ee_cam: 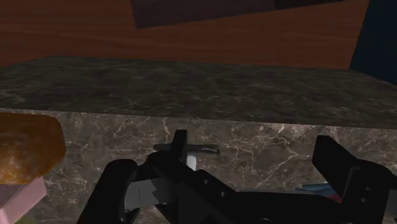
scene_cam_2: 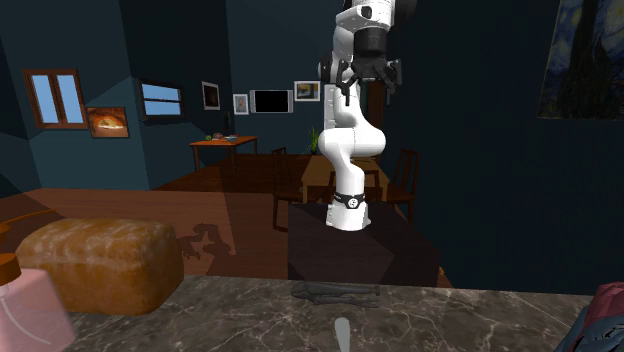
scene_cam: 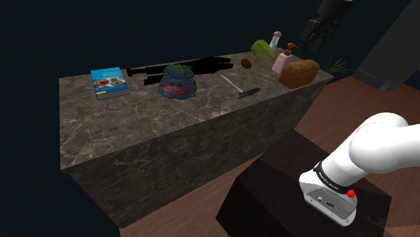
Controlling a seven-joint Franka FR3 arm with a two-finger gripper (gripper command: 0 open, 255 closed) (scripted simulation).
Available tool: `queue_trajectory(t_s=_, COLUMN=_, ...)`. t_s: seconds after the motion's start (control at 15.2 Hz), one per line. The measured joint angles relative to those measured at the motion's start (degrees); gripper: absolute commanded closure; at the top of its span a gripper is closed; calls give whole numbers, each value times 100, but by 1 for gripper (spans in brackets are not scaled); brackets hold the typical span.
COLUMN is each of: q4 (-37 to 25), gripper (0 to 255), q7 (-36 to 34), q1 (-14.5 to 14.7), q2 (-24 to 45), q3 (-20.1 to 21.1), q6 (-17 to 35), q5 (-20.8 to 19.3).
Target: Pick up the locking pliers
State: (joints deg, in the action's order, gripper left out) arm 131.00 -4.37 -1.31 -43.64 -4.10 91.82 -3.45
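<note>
The locking pliers [scene_cam: 242, 89] lie flat on the marble counter [scene_cam: 134, 128], near its front edge; they are dark, and a separate thin silver thing lies beside them. In the second exterior view the pliers [scene_cam_2: 336, 293] lie sideways, along the counter's edge. My gripper [scene_cam: 315, 35] hangs high above the pliers. Its fingers stand apart, with nothing between them [scene_cam_2: 370, 82]. From the wrist, the pliers [ee_cam: 202, 150] show far below, just beside one fingertip [ee_cam: 180, 141].
A brown bread loaf [scene_cam: 299, 73], a pink pump bottle [scene_cam: 283, 62], a green vegetable [scene_cam: 261, 48] and a shaker [scene_cam: 275, 39] crowd the counter's right end. A filled bowl [scene_cam: 178, 82] and a book [scene_cam: 110, 82] sit further left. The dark stand [scene_cam: 303, 195] is in front.
</note>
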Motion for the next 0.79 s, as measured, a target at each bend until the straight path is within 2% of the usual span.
queue_trajectory(t_s=0.2, q4=103, gripper=0, q7=-348, q1=-81, q2=135, q3=125, q6=237, q5=45)
queue_trajectory(t_s=0.46, q4=403, gripper=0, q7=-1421, q1=-355, q2=543, q3=453, q6=948, q5=121)
queue_trajectory(t_s=0.79, q4=531, gripper=0, q7=-2891, q1=-720, q2=1401, q3=877, q6=1914, q5=133)
